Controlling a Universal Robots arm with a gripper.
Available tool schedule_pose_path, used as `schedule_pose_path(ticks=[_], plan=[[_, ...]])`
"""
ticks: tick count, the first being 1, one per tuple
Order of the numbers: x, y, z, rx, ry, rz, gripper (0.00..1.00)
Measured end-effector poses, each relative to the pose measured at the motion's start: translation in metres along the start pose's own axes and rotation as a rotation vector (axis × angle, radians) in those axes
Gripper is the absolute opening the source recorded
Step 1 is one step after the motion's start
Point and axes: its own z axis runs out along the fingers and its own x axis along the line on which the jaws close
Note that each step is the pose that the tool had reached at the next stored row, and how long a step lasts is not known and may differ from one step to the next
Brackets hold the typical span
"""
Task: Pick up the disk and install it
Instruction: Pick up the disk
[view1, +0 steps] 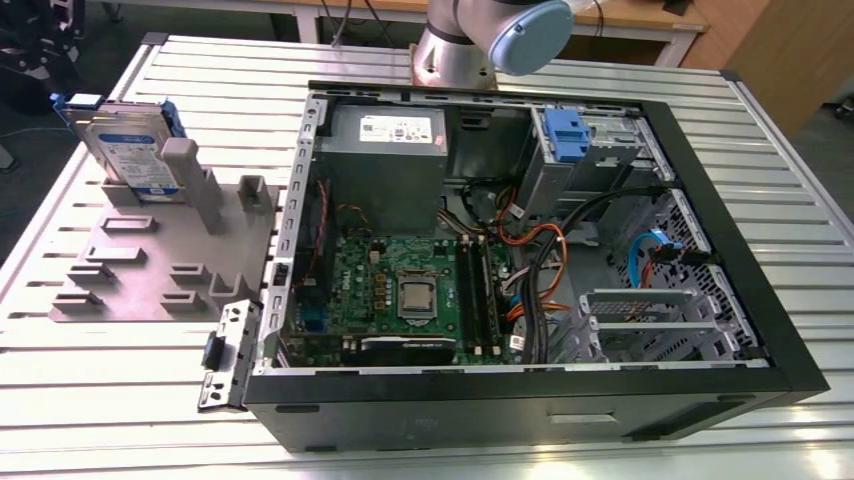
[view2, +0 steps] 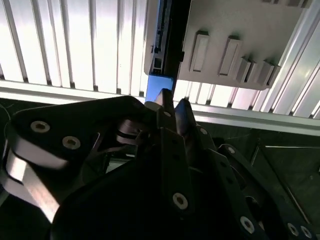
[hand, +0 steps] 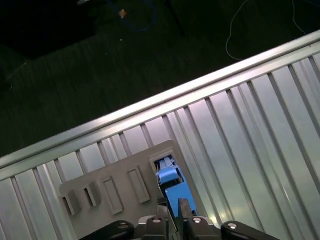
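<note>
The slatted metal desk (view1: 801, 200) runs past the edges of the exterior view. One open computer case (view1: 534, 410) lies on it, toward the exterior view's right. Inside are one green mainboard (view1: 400, 290), one large grey metal box (view1: 384, 150) and, in the far bay, one small bare blue bracket (view1: 566, 135). Tangled cables hide parts of the case floor.

One arm (view1: 481, 40) rises behind the case. The upper edge of the exterior view cuts it off after its first joint.

One grey holder plate (view1: 134, 270) with raised blocks lies at the exterior view's left, just beside the case. Some of its blocks hide others, so I cannot count them surely.

The one disk (view1: 131, 150) stands upright on edge at the far end of that plate, its label facing the camera and a blue rail on each side. Two posts hide its lower part, and nothing touches it there. In both wrist views it shows edge-on (hand: 172, 182) (view2: 162, 45), its label hidden.

The pincer (view2: 173, 102) is clenched: its two fingers lie close, with only a sliver between the tips and nothing gripped. Its dark body hides much of the second wrist view. In the first wrist view the pincer (hand: 173, 204) lines up with the disk's blue rail. I cannot tell how far it stands from the disk.
</note>
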Motion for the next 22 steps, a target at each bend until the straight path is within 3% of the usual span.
schedule_pose_path(ticks=[4, 7, 11, 16, 22], plan=[[0.0000, 0.0000, 0.0009, -0.0009, 0.0016, -0.055, 0.35], [-0.0002, 0.0001, 0.0016, -0.0011, 0.0022, -0.071, 0.47], [-0.0002, 0.0000, 0.0029, -0.0014, 0.0031, -0.094, 0.47], [-0.0003, 0.0000, 0.0048, -0.0024, 0.0068, -0.180, 0.47], [-0.0056, 0.0020, 0.0072, -0.0022, 0.0069, -0.185, 0.47]])
